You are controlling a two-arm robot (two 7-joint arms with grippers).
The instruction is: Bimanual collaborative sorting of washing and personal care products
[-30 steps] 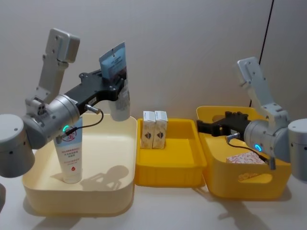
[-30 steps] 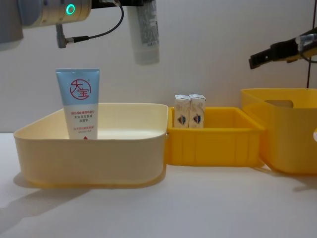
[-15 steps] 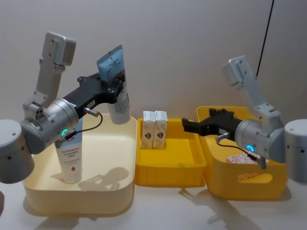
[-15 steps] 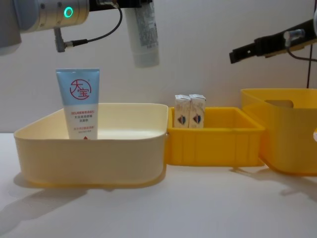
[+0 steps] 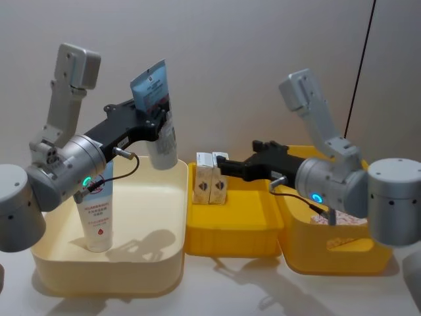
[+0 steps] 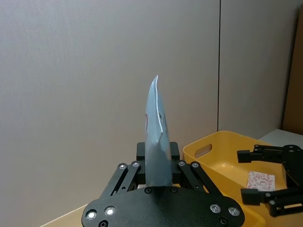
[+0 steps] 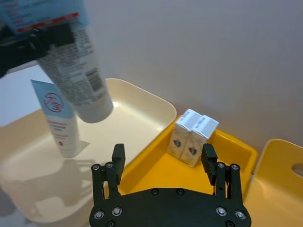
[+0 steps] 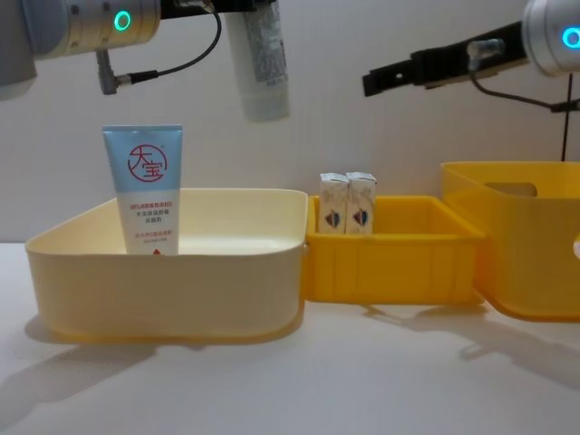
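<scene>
Left gripper (image 5: 156, 124) clamps a tube (image 5: 152, 89), cap hanging below it over the cream bin (image 5: 108, 275). Right gripper (image 5: 227, 167) is spread wide, with the cartons (image 5: 212, 179) just beneath its fingertips.

A pale, smooth counter (image 8: 362, 381) runs the full width in the chest view, up to a plain wall behind. Three bins stand directly on it in a row. On the robot's left is a wide, round-cornered cream bin (image 8: 163, 281), the largest of the three, its front wall coming nearest the robot. A low yellow bin (image 8: 390, 267) sits in the middle, tight against the cream one. On the right is a taller yellow bin (image 8: 535, 263) with a handle cut-out in its wall, just beside the middle bin. Soft shadows lie on the bare surface in front.
</scene>
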